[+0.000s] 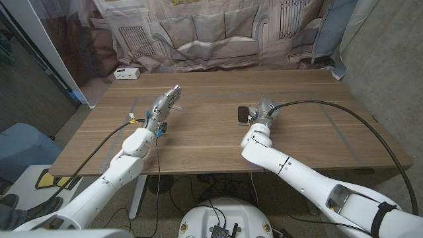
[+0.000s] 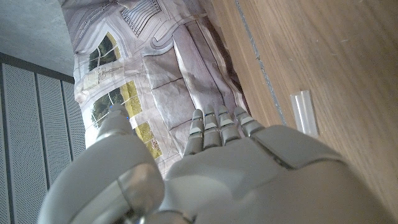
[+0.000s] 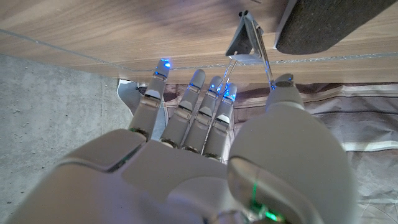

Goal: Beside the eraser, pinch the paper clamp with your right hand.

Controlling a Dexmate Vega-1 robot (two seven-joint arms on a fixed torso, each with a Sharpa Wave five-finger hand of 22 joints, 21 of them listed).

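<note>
Two hands up on the table (image 1: 198, 142), only the left empty. Right hand (image 3: 205, 124) holding the paper clamp (image 3: 247, 42), fingers (image 3: 189, 102) apart, thumb tip on one wire handle, the handles pinched between thumb and fingers. Clamp held just beside the dark eraser (image 3: 336, 25), around mid-table, toward the right edge. Left hand (image 1: 165, 104) out over the left half, fingers straight, holding nothing. White box (image 1: 126, 74) near the far left corner.
</note>
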